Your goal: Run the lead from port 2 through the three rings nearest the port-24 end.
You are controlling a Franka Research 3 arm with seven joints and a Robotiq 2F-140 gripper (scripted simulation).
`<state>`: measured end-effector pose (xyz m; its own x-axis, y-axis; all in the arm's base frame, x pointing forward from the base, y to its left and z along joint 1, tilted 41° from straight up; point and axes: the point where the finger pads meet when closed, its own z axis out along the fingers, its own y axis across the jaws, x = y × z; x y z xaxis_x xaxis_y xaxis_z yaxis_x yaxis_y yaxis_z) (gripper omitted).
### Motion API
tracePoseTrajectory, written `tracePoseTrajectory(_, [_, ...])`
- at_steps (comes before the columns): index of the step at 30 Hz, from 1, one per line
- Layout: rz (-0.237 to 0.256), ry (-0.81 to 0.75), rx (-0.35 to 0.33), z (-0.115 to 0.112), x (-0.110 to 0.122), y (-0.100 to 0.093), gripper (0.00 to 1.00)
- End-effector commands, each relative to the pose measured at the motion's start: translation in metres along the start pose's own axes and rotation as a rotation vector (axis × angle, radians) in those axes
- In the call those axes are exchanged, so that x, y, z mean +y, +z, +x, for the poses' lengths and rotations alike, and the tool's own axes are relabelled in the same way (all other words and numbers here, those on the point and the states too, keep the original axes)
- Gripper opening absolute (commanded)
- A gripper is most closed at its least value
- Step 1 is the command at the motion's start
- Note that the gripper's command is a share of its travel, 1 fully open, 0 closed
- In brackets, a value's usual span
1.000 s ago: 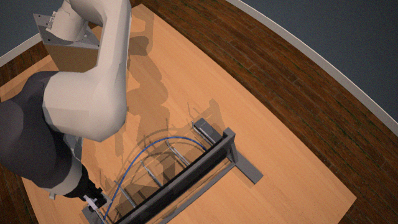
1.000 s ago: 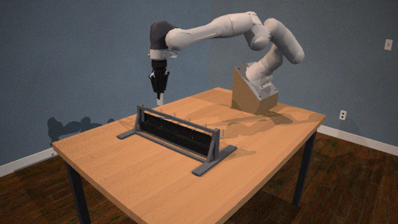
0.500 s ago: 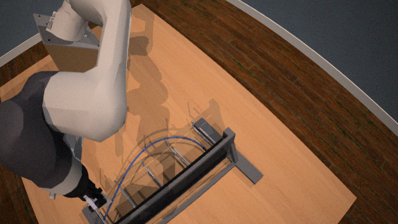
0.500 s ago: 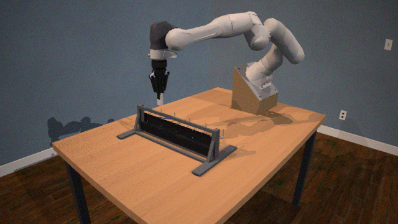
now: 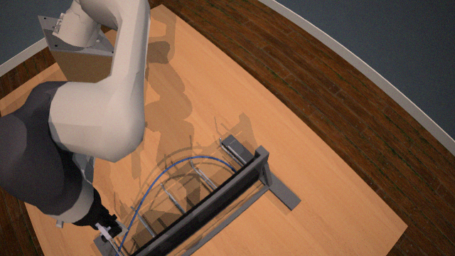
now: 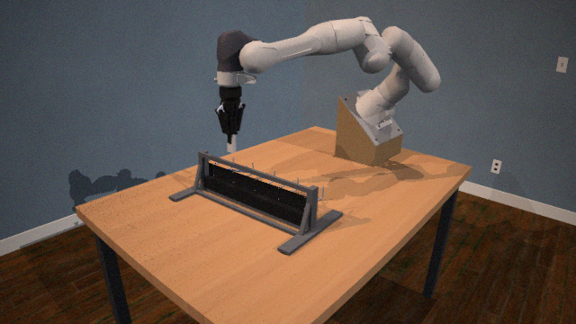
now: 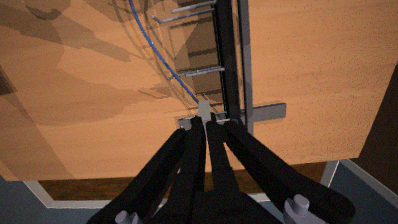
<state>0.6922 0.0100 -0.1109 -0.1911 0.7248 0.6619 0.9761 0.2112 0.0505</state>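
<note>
Gripper (image 5: 122,229) (image 6: 231,144) (image 7: 205,108): clenched; whether the lead is pinched cannot be told. Lead (image 5: 153,183) (image 7: 155,49): bowed along the panel's front, tip hidden. Risks: rack (image 5: 213,206) (image 6: 256,171) (image 7: 245,50) tipped if a ring (image 5: 170,197) (image 7: 200,72) is snagged; slack sprung out if released unseated.

I take this for a robotics lab set up in a plain room: my jointed white arm (image 5: 131,53) (image 6: 315,40) stands bolted to a slanted metal plate on a tan block-shaped pedestal (image 5: 83,65) (image 6: 353,135), over a pale wooden counter (image 5: 338,199) (image 6: 180,252) (image 7: 320,60) with dark legs. Around me are blue-grey walls (image 5: 409,39) (image 6: 135,81), white baseboards, a dark plank floor and a white wall outlet (image 6: 496,166).
</note>
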Motion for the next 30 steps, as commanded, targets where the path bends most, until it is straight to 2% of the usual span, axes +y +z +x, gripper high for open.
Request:
tracePoseTrajectory(1, [0.001, 0.005, -0.003, -0.001, -0.001, -0.002, 0.00])
tracePoseTrajectory(11, [0.001, 0.005, -0.003, 0.000, 0.000, -0.002, 0.00])
tracePoseTrajectory(14, [-0.001, 0.006, -0.001, 0.009, 0.000, -0.003, 0.00])
tracePoseTrajectory(18, [-0.008, 0.008, 0.007, 0.045, -0.002, -0.007, 0.00])
tracePoseTrajectory(22, [-0.012, 0.013, 0.014, 0.102, -0.019, -0.009, 0.00])
tracePoseTrajectory(24, [-0.012, 0.013, 0.014, 0.102, -0.019, -0.009, 0.00])
tracePoseTrajectory(27, [-0.010, 0.018, 0.013, 0.146, -0.044, -0.008, 0.00])
tracePoseTrajectory(30, [-0.005, 0.022, 0.007, 0.180, -0.073, -0.005, 0.00])
